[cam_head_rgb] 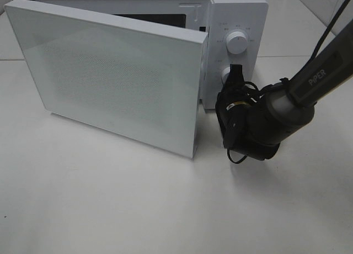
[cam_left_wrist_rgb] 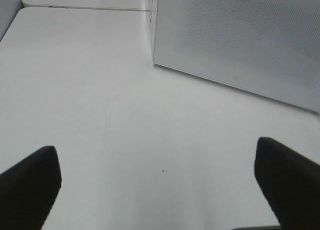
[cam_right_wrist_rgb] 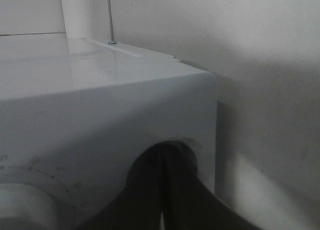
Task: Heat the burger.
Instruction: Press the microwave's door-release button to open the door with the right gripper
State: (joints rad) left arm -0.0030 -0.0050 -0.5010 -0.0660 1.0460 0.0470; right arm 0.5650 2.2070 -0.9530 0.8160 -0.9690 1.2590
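The right gripper (cam_head_rgb: 236,72), pressed together and holding nothing, has its tips at the lower knob (cam_head_rgb: 225,73) of the microwave (cam_head_rgb: 237,11). The door (cam_head_rgb: 110,72) stands swung open and hides the chamber. The burger shows in no view, so it is probably inside, behind this door. The left gripper (cam_left_wrist_rgb: 157,177) hangs spread wide above the desk (cam_head_rgb: 110,210). To do this step well, I think the door should first be left to swing open wider. Then the knob can be let go slowly, without shoving the microwave backward.
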